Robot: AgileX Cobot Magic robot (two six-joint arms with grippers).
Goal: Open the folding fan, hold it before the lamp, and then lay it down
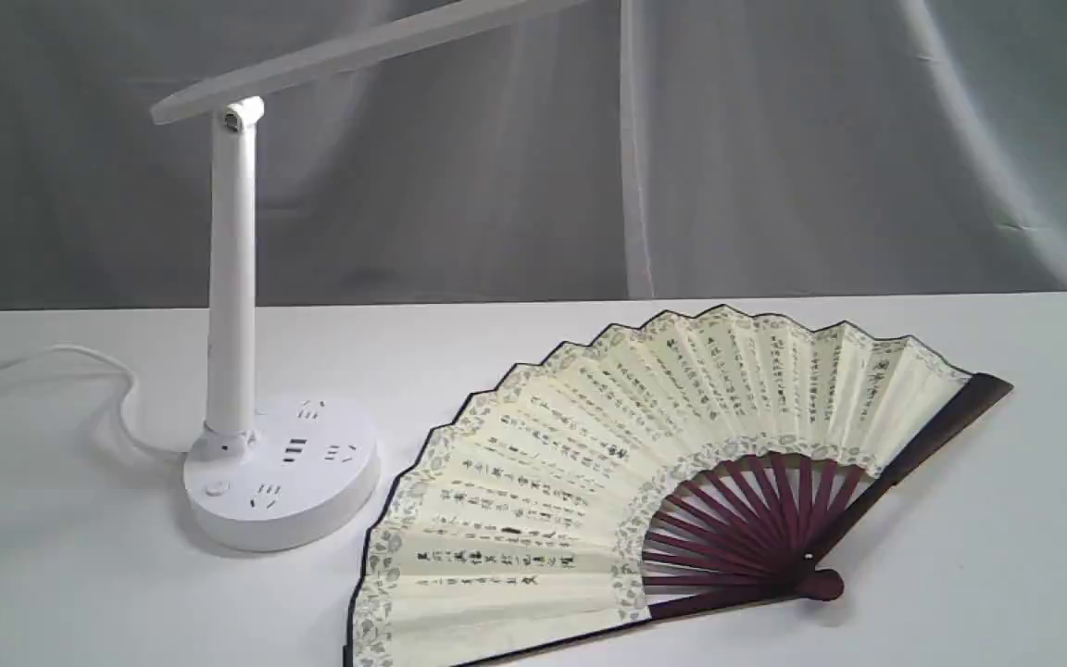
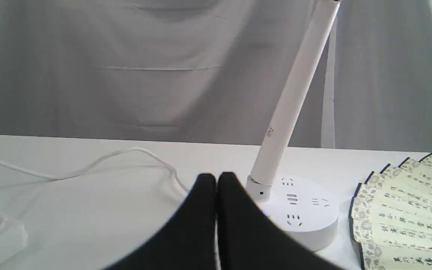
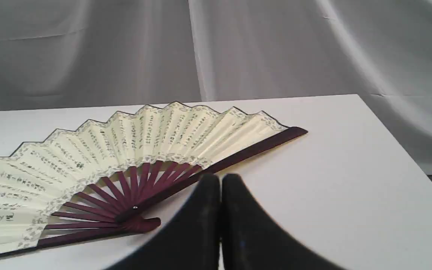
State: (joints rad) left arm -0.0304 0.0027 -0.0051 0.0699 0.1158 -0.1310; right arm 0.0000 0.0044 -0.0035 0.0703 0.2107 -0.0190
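Folding fan [image 1: 533, 482]: fully spread, flat on the table [image 1: 978, 584], at the near edge from centre to right. Cream pleated leaf faces up, with columns of black writing and a grey floral border. Dark maroon ribs meet at a pivot on the near right, and one guard runs out toward the far right. Its left end lies just beside the lamp base, apart from it.

Lamp [image 1: 232, 278]: white, left of the fan. Upright post on a round base with socket holes and a button; long flat head bar slants up to the right. A white cable [image 1: 61, 357] trails off left.

Left pincer [image 2: 216, 180]: black fingers pressed together, holding nothing, held high, well short of the lamp base.

Right pincer [image 3: 220, 180]: fingers together, empty, held high, well short of the fan.

Grey cloth [image 1: 774, 139]: hangs behind.
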